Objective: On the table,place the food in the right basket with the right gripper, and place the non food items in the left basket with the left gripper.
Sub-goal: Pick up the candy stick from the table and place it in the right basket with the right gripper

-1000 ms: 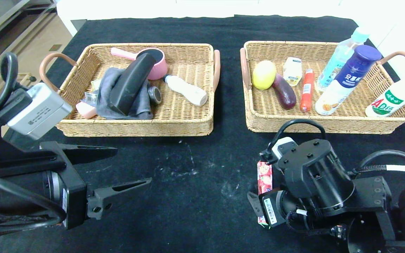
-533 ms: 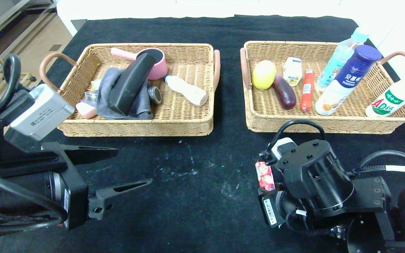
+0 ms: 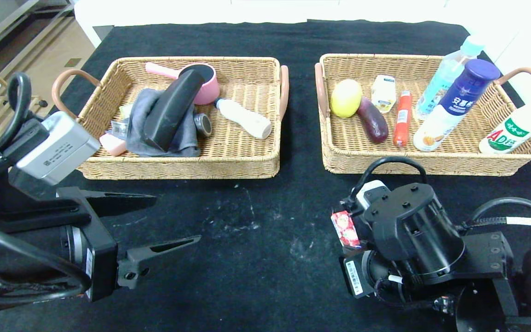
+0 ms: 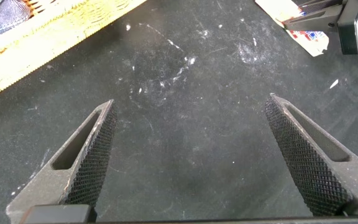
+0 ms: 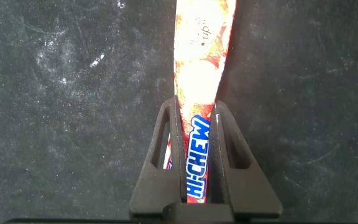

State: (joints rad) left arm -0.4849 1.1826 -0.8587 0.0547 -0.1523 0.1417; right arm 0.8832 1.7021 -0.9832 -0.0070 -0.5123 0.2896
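Black cloth with faint white scuffs covers the bench [image 3: 256, 258], and near its front edge the right hand [image 5: 196, 163] is closed on the red HI-CHEW stick [image 5: 199, 93]; the two fingers [image 5: 166, 149] press its long sides, and in the head view one end of the stick [image 3: 345, 228] shows slanted up beside the wrist, so I judge it is just leaving the cloth. The step in hand is the grasp and first lift of this food. The next move, I think, calls for raising the stick clear of the near wall of the right basket [image 3: 427, 162], carrying it over, and releasing it on a free place between the bottles and the other food. The left hand [image 3: 175, 219] rests wide apart and holds nothing, near the front of the left basket [image 3: 178, 168], which already holds the cloth and the case
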